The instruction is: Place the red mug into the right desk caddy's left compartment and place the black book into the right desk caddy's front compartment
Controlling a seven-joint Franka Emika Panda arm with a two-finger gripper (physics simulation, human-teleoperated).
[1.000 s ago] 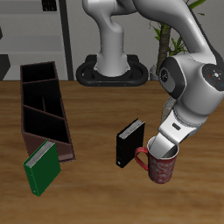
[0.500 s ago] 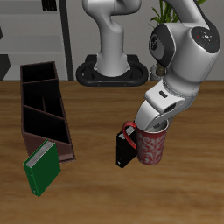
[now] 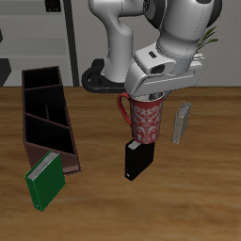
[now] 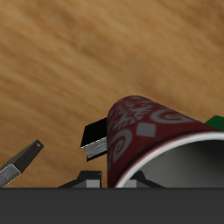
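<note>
So in the exterior view the gripper (image 3: 152, 94) has the red mug (image 3: 146, 119) clamped by its rim and hanging clear above the table (image 3: 202, 198), upright, with the handle poking out toward the side where the right desk caddy (image 3: 45, 117) sits. The mug is directly over the black book (image 3: 137, 159), which stands on the wood a bit nearer the table's front edge, and there's no visible gap between the two. The caddy is well apart from both, a long dark box with its dividers showing, including the slanted one, and nothing inside any section as far as I can see. A green book (image 3: 44, 180) stands in front of the caddy's near end, and a thin grey book (image 3: 181, 122) stands just beside the mug on the other side. Wrist view: the red mug (image 4: 150, 131) fills the lower right of the frame, swirly pattern and pale inside visible, pinched at the rim. Past it you get the black book (image 4: 94, 140) with its white pages, the grey book (image 4: 19, 164) off by itself, and a sliver of the green book (image 4: 216, 122).
</note>
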